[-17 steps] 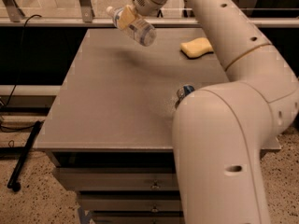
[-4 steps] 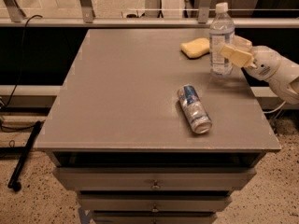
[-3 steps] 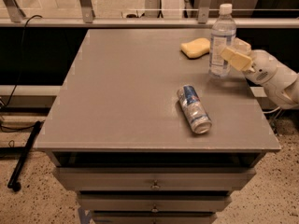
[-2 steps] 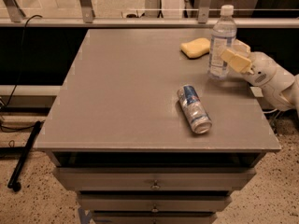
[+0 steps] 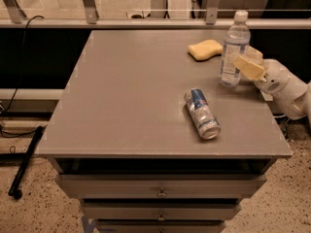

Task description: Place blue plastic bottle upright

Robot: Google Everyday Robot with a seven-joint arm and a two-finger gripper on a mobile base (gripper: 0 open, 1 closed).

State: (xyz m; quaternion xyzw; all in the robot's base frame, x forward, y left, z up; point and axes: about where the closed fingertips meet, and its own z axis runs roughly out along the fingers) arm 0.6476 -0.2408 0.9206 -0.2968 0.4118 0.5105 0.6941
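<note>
The blue plastic bottle [image 5: 233, 38], clear with a white cap, stands upright on the grey table [image 5: 136, 91] near its far right corner. My gripper [image 5: 242, 58] reaches in from the right edge. Its yellowish fingers [image 5: 248, 67] straddle the bottle's lower half, one in front and one behind, shut on it. The bottle's base looks level with the table top.
A blue-and-silver drink can [image 5: 201, 113] lies on its side in the right middle of the table. A yellow sponge [image 5: 204, 49] lies at the back, just left of the bottle. Drawers sit under the table. A railing runs behind.
The bottle, held tilted in the air just left of centre near the back of the table 5.7 s ago, now stands at the right. Over the last second it moved slightly right and down with the gripper.
</note>
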